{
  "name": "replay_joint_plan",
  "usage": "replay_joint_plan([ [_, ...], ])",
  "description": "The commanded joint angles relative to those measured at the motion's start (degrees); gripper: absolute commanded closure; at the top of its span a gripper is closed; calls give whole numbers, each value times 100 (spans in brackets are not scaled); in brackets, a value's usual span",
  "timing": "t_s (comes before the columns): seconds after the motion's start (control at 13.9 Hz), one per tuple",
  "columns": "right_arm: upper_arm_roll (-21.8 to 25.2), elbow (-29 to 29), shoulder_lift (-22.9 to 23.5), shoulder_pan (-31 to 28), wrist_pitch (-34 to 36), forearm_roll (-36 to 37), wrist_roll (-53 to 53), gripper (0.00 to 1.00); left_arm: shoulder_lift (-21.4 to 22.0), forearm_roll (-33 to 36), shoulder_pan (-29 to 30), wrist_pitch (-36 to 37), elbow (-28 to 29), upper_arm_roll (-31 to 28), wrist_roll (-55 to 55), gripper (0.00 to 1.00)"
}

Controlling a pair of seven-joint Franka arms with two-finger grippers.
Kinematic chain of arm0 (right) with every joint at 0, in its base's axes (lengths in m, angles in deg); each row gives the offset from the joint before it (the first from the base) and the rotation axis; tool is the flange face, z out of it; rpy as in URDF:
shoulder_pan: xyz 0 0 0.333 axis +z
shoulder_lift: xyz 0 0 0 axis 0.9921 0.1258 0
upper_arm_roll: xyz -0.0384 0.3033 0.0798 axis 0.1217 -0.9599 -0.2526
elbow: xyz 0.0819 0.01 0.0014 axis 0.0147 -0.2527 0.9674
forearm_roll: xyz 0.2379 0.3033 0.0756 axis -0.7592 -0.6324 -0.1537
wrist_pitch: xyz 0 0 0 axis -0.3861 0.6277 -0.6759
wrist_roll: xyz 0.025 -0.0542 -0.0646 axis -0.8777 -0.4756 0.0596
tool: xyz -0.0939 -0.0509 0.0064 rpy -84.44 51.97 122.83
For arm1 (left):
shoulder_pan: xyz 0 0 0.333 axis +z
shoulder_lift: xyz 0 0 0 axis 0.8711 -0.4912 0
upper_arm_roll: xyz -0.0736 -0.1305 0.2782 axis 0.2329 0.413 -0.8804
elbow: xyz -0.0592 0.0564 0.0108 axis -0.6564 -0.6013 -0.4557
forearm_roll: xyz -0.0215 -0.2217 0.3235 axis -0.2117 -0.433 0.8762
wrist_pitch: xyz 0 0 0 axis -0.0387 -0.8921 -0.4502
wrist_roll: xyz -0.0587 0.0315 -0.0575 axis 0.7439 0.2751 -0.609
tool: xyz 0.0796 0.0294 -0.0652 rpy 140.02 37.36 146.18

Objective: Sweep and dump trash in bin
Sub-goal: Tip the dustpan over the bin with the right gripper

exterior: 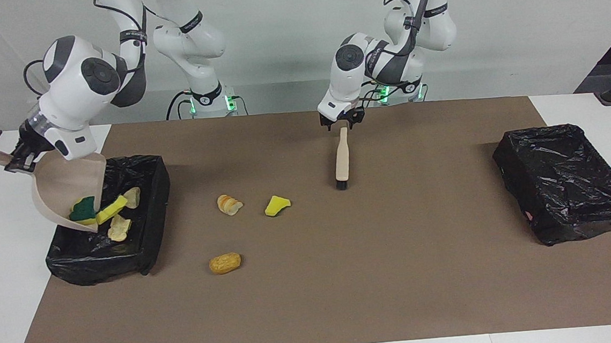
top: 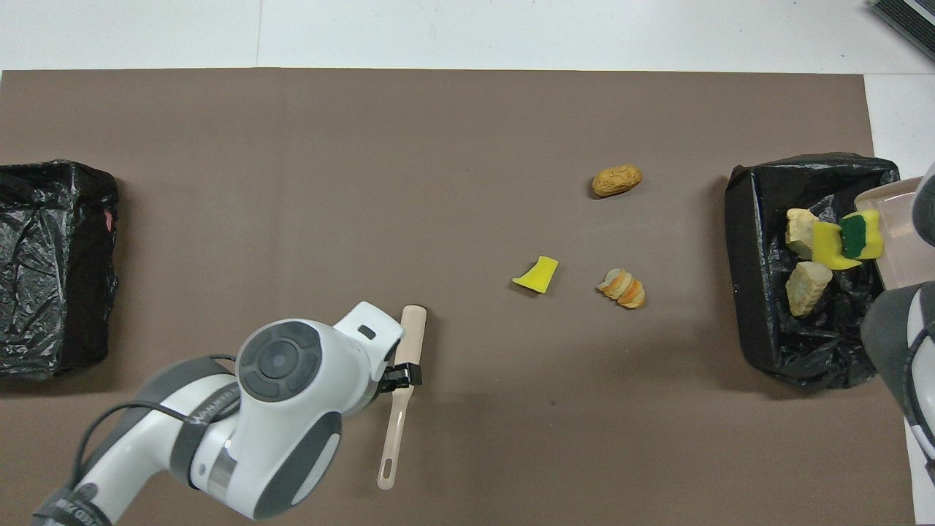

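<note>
Dustpan tipped over a bin, three scraps loose on the brown mat.

Nearest the facing camera lies a tan bread lump (exterior: 225, 263), with a sliced pastry piece (exterior: 230, 204) and a yellow sponge wedge (exterior: 276, 205) nearer the robots on the bench (exterior: 314, 300). Toward the right arm's end, the right gripper (exterior: 20, 157) is clamped on the handle of the beige dustpan (exterior: 64, 180), tilted over the black-lined bin (exterior: 146, 204); two sponge chunks (exterior: 96, 210) sit at its lip and two pale bread lumps (exterior: 119, 227) lie in the bin. The left gripper (exterior: 341, 120) is open above the brush (exterior: 341, 158), bristles on the mat. A second bin (exterior: 567, 180) sits at the left arm's end.
</note>
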Motion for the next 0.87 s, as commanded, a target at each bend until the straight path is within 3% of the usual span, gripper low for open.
replay_joint_plan([
  [0.0, -28, 166, -47, 38, 191, 180, 92, 100, 178, 98, 749, 364, -372, 36, 515, 0],
  [0.29, -36, 447, -38, 38, 323, -13, 3, 100, 179, 467, 1760, 742, -540, 27, 1612, 0],
  [0.51, -45, 623, 23, 55, 333, -838, 301, 100, 179, 563, 2481, 917, -776, 19, 2589, 0],
  [0.79, -45, 659, 41, 380, 385, -2164, 1530, 100, 56, 828, 3009, 2024, -2067, 19, 3364, 0],
])
